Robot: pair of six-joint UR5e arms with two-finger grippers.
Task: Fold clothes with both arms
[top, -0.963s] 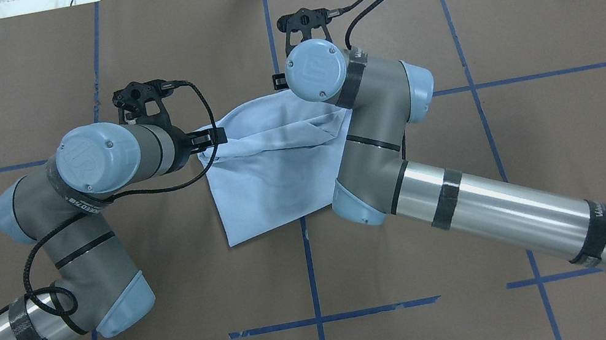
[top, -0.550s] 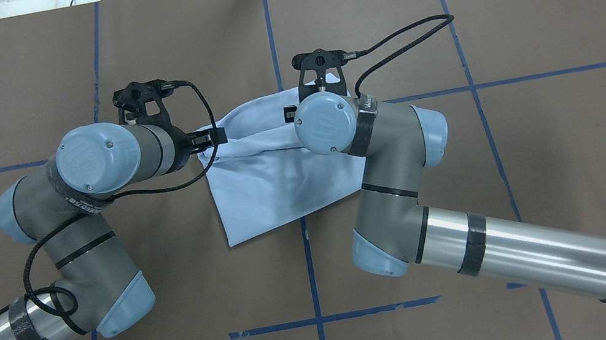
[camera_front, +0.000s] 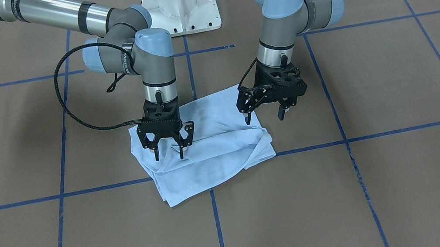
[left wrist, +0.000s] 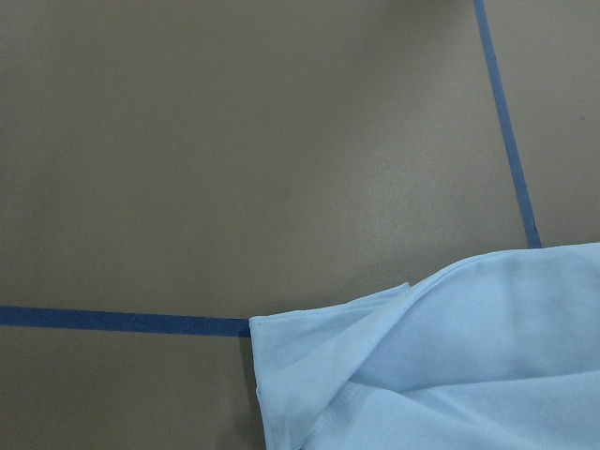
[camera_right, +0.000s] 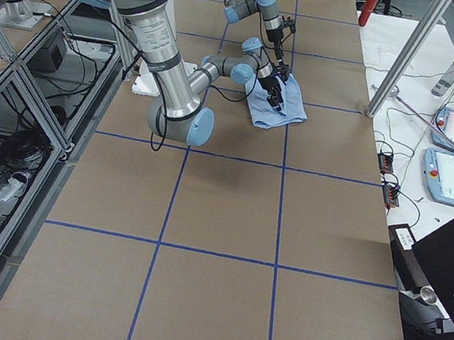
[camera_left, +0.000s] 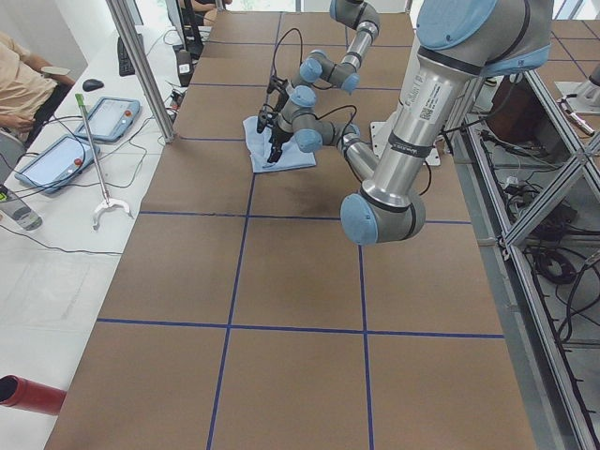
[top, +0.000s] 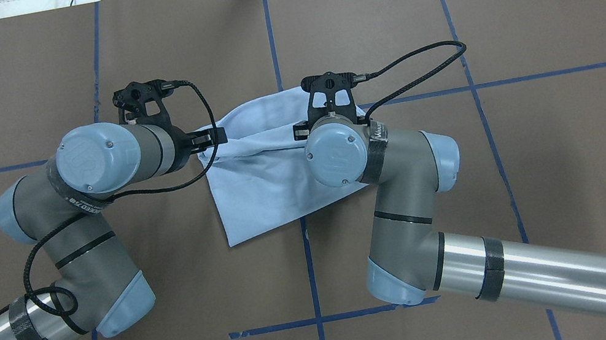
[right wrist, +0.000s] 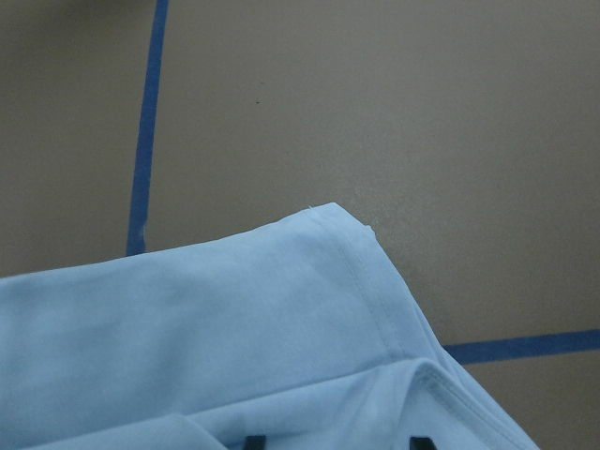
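Observation:
The light blue clothes (camera_front: 211, 151) lie folded into a rumpled bundle at the middle of the brown table, and in the overhead view (top: 259, 171) they sit between the two arms. My right gripper (camera_front: 169, 152) stands open right over the bundle's end, fingertips at the cloth. Its wrist view shows two dark fingertips (right wrist: 419, 441) above a hemmed corner (right wrist: 328, 281). My left gripper (camera_front: 264, 116) hangs open just above the bundle's other edge, holding nothing. The left wrist view shows only a cloth corner (left wrist: 394, 366). Print and collar are hidden.
Blue tape lines (camera_front: 337, 140) grid the brown table. The white pedestal base (camera_front: 181, 10) stands at the robot's side. A side bench with tablets (camera_left: 66, 141) and a seated person (camera_left: 23, 84) lies beyond the table's far edge. Black cables loop from both wrists.
The right arm has drawn back toward the robot, so its wrist now sits over the clothes. The left arm has stayed still. The bundle's shape has hardly changed.

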